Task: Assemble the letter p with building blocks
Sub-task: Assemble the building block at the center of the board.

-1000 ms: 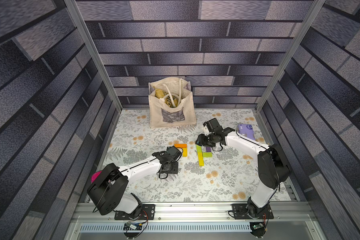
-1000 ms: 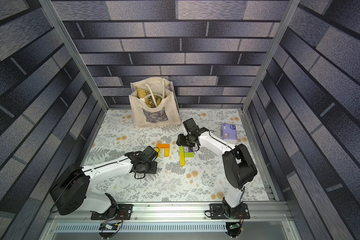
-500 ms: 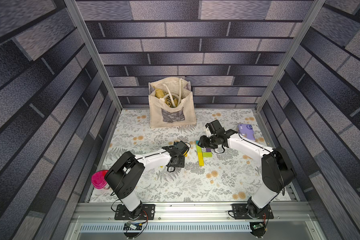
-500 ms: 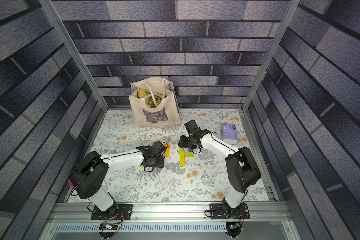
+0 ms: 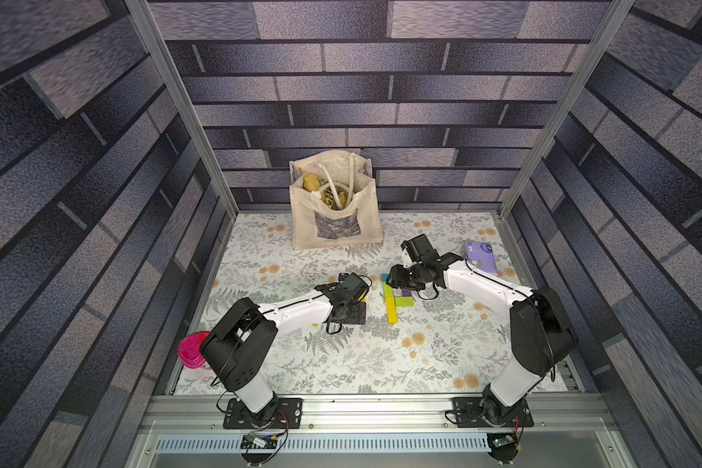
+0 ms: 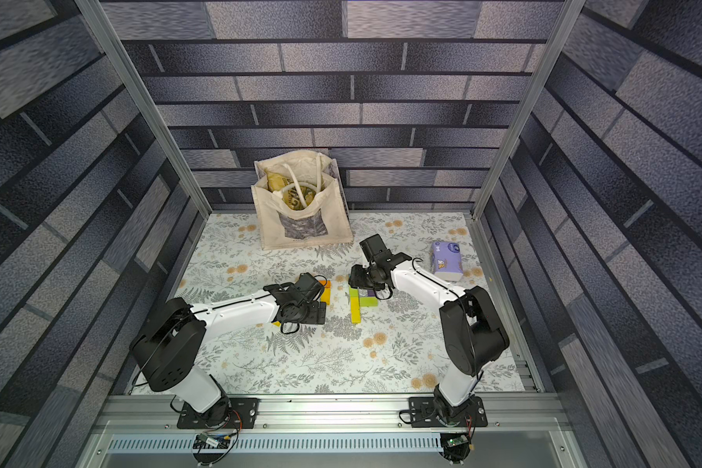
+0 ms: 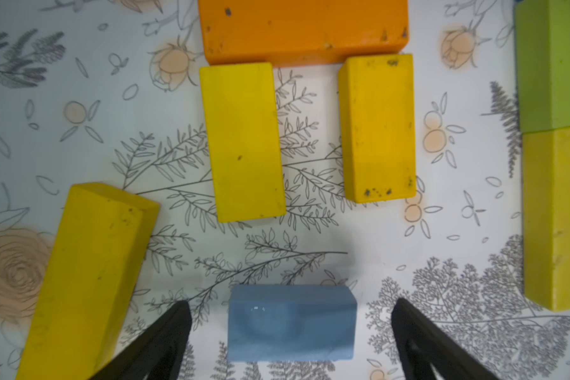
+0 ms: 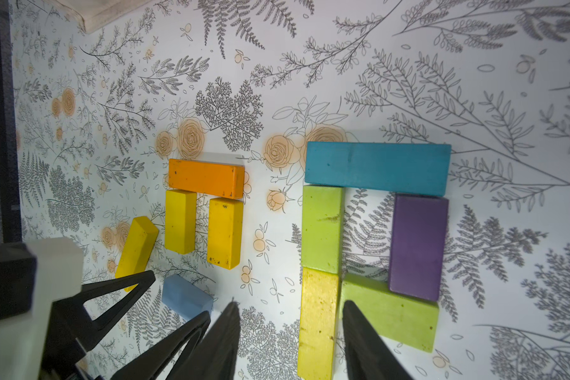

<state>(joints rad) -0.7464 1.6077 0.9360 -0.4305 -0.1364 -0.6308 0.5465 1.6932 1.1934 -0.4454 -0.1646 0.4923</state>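
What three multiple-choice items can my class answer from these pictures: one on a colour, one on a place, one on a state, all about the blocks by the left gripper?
1. What colour is the long block lying across the ends of the two short yellow blocks?
A. teal
B. orange
C. purple

2. Where does the light blue block lie?
A. on top of the long block
B. pressed against the short yellow blocks
C. on the cloth between the fingers of the left gripper

3. What state is the left gripper in?
A. open, with a gap on each side of the light blue block
B. shut on the light blue block
C. shut on nothing

Answers:
1 B: the left wrist view shows it plainly orange.
2 C: a dark finger stands on each side of it.
3 A: patterned cloth shows between each finger and the block.
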